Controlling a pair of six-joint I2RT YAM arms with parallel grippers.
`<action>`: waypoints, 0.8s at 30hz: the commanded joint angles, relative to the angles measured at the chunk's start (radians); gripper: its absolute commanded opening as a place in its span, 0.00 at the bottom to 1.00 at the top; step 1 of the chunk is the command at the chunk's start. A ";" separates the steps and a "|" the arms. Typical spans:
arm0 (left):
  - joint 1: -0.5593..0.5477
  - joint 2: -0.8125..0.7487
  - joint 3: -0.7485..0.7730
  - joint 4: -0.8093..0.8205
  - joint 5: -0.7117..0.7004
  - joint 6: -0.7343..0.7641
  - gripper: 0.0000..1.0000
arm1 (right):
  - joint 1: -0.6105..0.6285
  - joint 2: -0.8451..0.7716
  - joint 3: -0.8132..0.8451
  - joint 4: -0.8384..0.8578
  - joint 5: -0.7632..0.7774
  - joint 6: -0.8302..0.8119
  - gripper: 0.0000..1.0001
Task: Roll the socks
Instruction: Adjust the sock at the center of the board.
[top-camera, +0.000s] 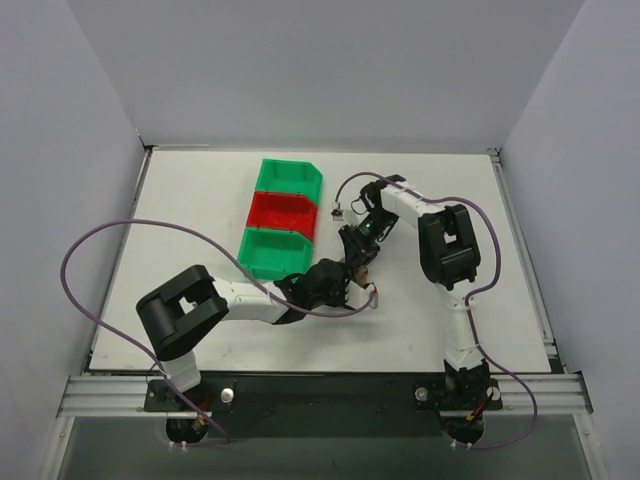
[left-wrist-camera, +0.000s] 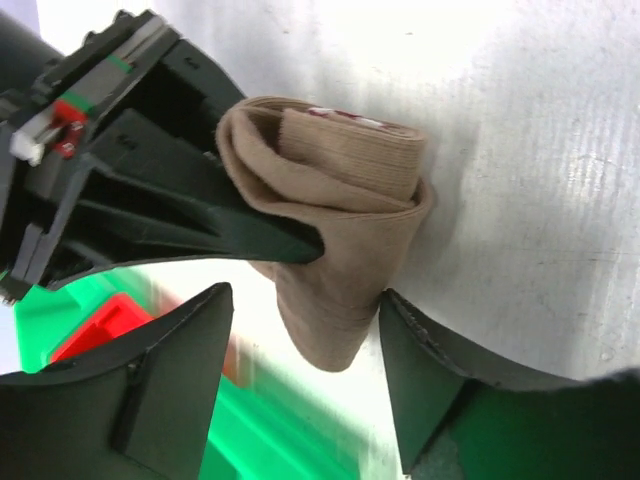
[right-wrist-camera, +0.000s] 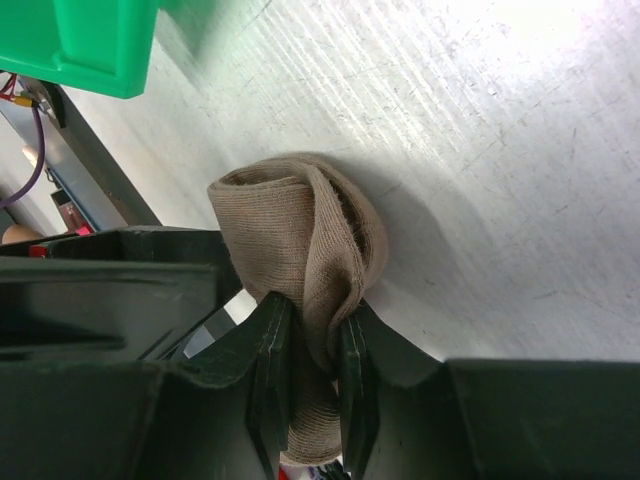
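A flat white surface (top-camera: 200, 210) with a faintly scratched, matte finish sits between pale walls. Two black-and-white jointed arms reach in from the near edge: the left arm (top-camera: 180, 315) from the left, the right arm (top-camera: 447, 245) from the right, each trailing a purple cable (top-camera: 100, 240). Their tips meet near the middle of the surface.

Three hard plastic bins with open tops stand in a row, touching: a green bin (top-camera: 290, 178) farthest away, a red bin (top-camera: 283, 215) in the middle and another green bin (top-camera: 272, 255) nearest the arms.

The left claw (left-wrist-camera: 305, 300) is spread wide, its two dark wedge-shaped fingers (left-wrist-camera: 150, 380) standing on either side of the bundle's lower end.

The right claw (right-wrist-camera: 315, 315) is pressed together, pinching a fold of cloth between its narrow black tips.

The sock (left-wrist-camera: 340, 200) is just beside the near green bin, on the surface between the two claws. It is tan, soft, finely ribbed knit, folded into a loose, rounded roll. A sliver of maroon and white shows at one edge.
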 joint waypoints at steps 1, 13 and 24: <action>0.001 -0.062 -0.014 0.000 -0.039 -0.004 0.73 | -0.001 -0.084 0.022 -0.045 -0.034 -0.001 0.00; 0.015 -0.246 -0.058 -0.094 -0.028 -0.024 0.97 | 0.002 -0.150 0.131 -0.049 0.052 0.023 0.00; 0.366 -0.692 -0.048 -0.304 0.061 -0.226 0.97 | 0.106 -0.120 0.433 -0.049 0.316 0.030 0.00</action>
